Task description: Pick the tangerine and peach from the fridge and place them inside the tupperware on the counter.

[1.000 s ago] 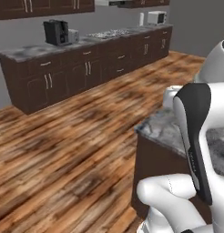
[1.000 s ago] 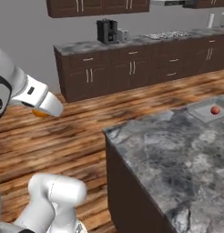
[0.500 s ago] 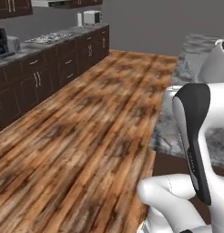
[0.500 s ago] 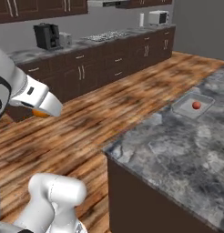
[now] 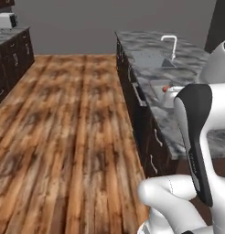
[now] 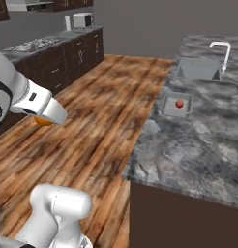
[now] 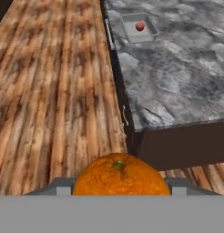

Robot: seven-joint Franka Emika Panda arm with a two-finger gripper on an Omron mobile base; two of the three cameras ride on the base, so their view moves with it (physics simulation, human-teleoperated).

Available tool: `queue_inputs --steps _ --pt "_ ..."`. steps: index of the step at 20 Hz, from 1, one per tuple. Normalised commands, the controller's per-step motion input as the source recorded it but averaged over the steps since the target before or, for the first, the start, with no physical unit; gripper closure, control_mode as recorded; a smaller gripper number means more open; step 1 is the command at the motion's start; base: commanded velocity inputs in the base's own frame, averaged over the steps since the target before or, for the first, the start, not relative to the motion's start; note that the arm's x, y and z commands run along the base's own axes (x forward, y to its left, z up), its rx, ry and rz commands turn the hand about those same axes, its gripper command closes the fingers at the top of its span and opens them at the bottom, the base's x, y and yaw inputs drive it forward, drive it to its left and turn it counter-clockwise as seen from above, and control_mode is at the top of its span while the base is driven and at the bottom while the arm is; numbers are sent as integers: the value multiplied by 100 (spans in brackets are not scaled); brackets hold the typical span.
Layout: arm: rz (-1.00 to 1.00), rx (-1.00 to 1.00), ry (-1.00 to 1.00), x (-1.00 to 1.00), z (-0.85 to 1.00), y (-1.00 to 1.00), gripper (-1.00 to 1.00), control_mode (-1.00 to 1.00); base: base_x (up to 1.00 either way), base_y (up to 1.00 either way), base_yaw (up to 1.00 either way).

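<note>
Between the fingers, the tangerine (apparently clamped) sits cut off below.

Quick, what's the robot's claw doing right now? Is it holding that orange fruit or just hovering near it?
Gripper: closed, its fingers holding the tangerine.
</note>
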Motion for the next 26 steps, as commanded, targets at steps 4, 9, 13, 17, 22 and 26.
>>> queue_inputs --steps 4,9,13,17,22,26 --pt "0 0 0 0 0 0 100 100 76 100 -73" --pt "0 0 0 0 0 0 100 100 86 100 -79" --pt "0 0 0 0 0 0 100 100 85 100 -77" --pt "0 0 0 0 0 0 100 100 82 100 -74" --pt "0 0 0 0 0 0 100 100 77 100 -69" --pt "0 0 0 0 0 0 100 100 73 100 -67"
